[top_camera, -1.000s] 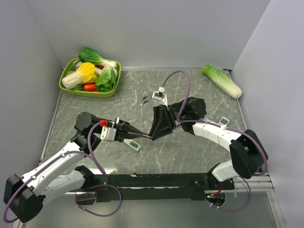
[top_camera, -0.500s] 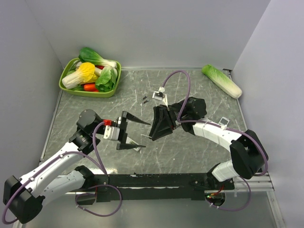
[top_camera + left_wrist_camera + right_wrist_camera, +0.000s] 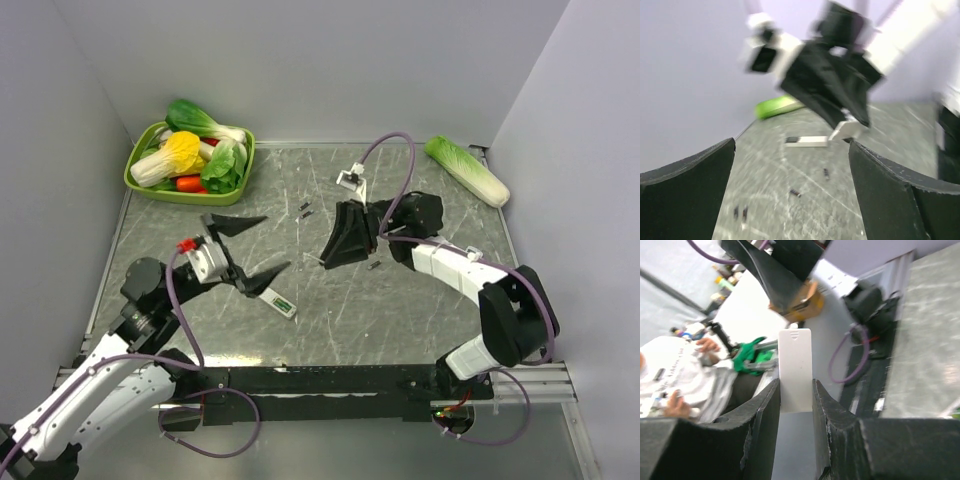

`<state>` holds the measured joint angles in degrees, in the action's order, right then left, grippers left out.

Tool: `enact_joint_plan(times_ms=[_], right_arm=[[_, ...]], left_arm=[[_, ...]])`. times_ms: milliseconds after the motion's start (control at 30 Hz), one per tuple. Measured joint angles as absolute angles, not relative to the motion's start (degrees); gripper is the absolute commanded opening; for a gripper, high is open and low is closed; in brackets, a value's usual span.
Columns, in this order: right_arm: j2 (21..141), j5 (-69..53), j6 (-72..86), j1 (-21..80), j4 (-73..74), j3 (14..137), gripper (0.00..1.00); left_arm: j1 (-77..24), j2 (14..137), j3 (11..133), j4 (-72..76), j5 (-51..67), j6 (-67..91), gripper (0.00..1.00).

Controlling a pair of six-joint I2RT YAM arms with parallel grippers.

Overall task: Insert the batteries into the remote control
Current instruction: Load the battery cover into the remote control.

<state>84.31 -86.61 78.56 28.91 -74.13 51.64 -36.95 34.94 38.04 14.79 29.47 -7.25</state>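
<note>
Locates the remote control (image 3: 279, 302) flat on the bench (image 3: 400, 320), recess side up, left of centre toward the near edge, just beside the lower finger of the left gripper (image 3: 276, 241). Notes green in the recess; cannot tell lining from seated batteries at this size. Finds no loose green batteries with any certainty; records only tiny dark cells (image 3: 303, 208) farther back.

Finds the left jaws spread wide, holding nothing. Finds the right gripper (image 3: 796, 387) right of centre, jaws clamped on a flat white cover plate (image 3: 795, 357) projecting well past the fingertips.

Judges the remote light, stiff and smooth-shelled, likely to skate on the bench under a sideways push. Recommends gripping across the two long edges near mid-length, clear of the open recess. Judges the batteries light, round and prone to rolling; recommends pinching across the body, not the ends.

Against one second ago: sees the left jaws gone from closed at the cover plate to fully apart, arm drawn back leftward. Sees the right gripper shifted slightly farther away, cover plate unchanged in its grip. Sees the remote in roughly the same spot.
</note>
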Motion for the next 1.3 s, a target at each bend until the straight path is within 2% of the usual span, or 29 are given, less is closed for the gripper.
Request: enact_joint_plan(times_ms=[133,300,467,600,867,1067,1300], right_arm=[[85.03,-83.88,65.25,26.17,-67.90,53.45,0.00],[83.40,-67.96,31.27,25.74,-31.14,64.27,0.00],[81.34,-52.18,10.61,26.85,-8.78,70.63,0.00],[79.50,-37.93,-0.75,30.92,4.62,70.52,0.00],[78.24,-16.69,-11.79,41.78,17.98,61.54,0.00],[78.96,-6.81,-15.68,49.50,24.29,57.80,0.00],[86.28,-0.38,-16.51,58.59,26.39,60.25,0.00]], left_arm=[[-36.88,31.53,37.67,12.60,15.59,-0.73,0.99],[-36.88,30.24,38.81,7.57,2.59,6.44,0.99],[-36.84,31.11,41.54,0.93,-8.71,13.87,0.99],[-36.82,33.36,42.54,-4.99,-15.90,22.24,0.99],[-34.98,42.33,38.35,-10.96,-16.32,34.26,0.99],[-23.94,48.77,28.58,-10.76,-10.02,41.10,0.99],[-22.79,53.34,23.55,-3.95,-9.26,46.41,0.95]])
